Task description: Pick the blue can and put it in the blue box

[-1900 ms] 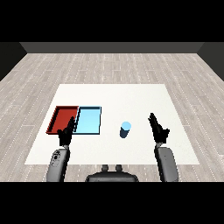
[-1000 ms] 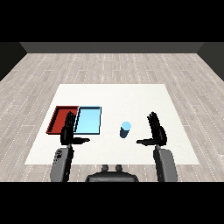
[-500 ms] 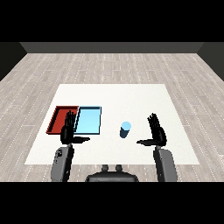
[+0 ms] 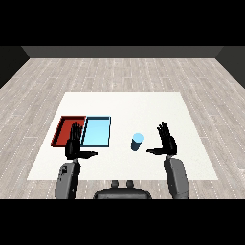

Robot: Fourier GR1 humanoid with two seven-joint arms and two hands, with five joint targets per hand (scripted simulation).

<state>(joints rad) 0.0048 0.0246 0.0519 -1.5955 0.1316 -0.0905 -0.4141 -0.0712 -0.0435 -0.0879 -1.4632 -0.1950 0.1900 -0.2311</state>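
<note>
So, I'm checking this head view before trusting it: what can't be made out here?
- Red tray: the left hand covers its near right corner.
- Light blue tray: that hand's fingers overlap its near left edge.
- Blue can: too small to show any markings.
- Both forearms: cut off by the lower band.

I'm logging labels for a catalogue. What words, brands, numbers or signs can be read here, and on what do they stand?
None: no text shows anywhere.
blue can: plain, no label visible.
red tray and blue tray: plain.
table: plain white.
</note>
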